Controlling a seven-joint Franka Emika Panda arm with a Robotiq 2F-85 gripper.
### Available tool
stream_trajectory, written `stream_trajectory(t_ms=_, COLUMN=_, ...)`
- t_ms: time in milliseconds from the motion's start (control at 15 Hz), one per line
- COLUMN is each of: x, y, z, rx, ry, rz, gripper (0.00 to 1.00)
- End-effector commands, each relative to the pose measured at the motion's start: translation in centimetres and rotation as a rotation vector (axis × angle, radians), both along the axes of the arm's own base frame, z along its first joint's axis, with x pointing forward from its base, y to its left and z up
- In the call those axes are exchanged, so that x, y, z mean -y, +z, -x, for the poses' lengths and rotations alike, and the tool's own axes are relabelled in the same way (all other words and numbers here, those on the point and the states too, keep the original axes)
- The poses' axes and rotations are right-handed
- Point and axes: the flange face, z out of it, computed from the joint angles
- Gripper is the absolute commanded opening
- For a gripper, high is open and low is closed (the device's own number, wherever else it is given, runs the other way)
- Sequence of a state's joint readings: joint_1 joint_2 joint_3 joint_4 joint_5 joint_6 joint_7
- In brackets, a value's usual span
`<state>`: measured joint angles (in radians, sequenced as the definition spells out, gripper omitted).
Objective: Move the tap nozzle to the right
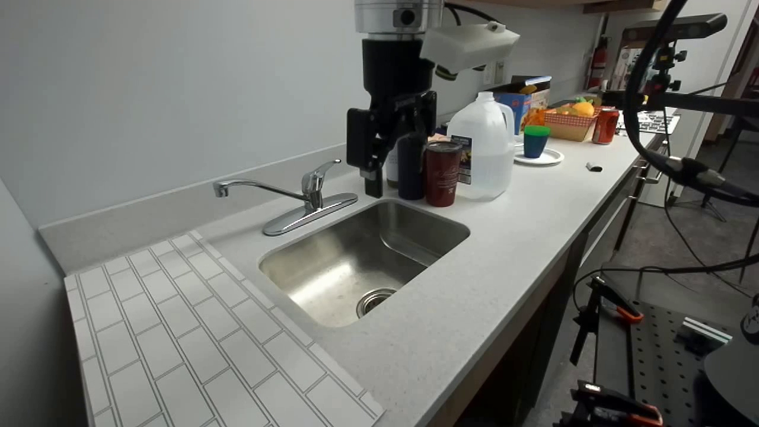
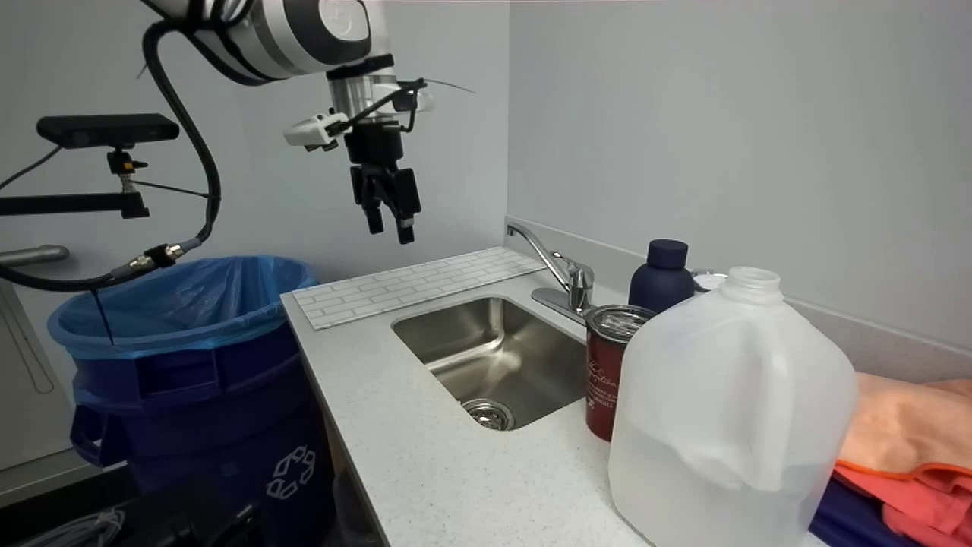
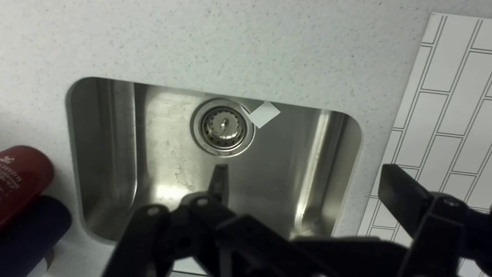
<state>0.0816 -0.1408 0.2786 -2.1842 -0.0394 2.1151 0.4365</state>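
Observation:
The tap nozzle (image 1: 265, 187) is a slim chrome spout on a faucet behind the sink, with a short lever at its base. In an exterior view it extends left from the base, beside the sink and towards the tiled panel. It also shows in an exterior view (image 2: 544, 251), pointing to the far wall corner. It is not visible in the wrist view. My gripper (image 2: 391, 228) points down, well above the counter and apart from the faucet. In the wrist view the gripper (image 3: 305, 169) has its fingers wide apart with nothing between them, over the sink.
The steel sink (image 1: 320, 284) is set into the counter. A red tumbler (image 1: 442, 175), a dark blue bottle (image 2: 661, 281) and a big jug (image 2: 729, 395) stand beside it. A white tiled panel (image 1: 195, 332) lies at the wall end. A blue bin (image 2: 213, 380) stands off the counter.

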Motion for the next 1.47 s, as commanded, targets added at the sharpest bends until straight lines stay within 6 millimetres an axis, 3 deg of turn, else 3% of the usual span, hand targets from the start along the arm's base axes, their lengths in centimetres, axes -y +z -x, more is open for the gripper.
stream_trajectory(t_ms=0, x=2.6, y=0.0, z=-2.9, rx=0.046, ry=0.082, rz=-0.005, gripper=1.0)
stream_trajectory(t_ms=333, x=4.2, y=1.0, z=-6.2, rx=0.176, ry=0.105, rz=-0.067, gripper=1.0)
stream_trajectory(t_ms=400, x=4.6, y=1.7, z=-6.3, rx=0.195, ry=0.104, rz=-0.081, gripper=1.0)
stream_trajectory(t_ms=467, x=4.3, y=0.6, z=-5.2, rx=0.16, ry=0.084, rz=-0.058, gripper=1.0)
stream_trajectory(t_ms=1067, x=4.6, y=1.3, z=-5.8, rx=0.184, ry=0.089, rz=-0.065, gripper=1.0)
stream_trajectory(t_ms=1400, x=5.7, y=1.3, z=-8.2, rx=0.187, ry=0.063, rz=-0.075, gripper=1.0)
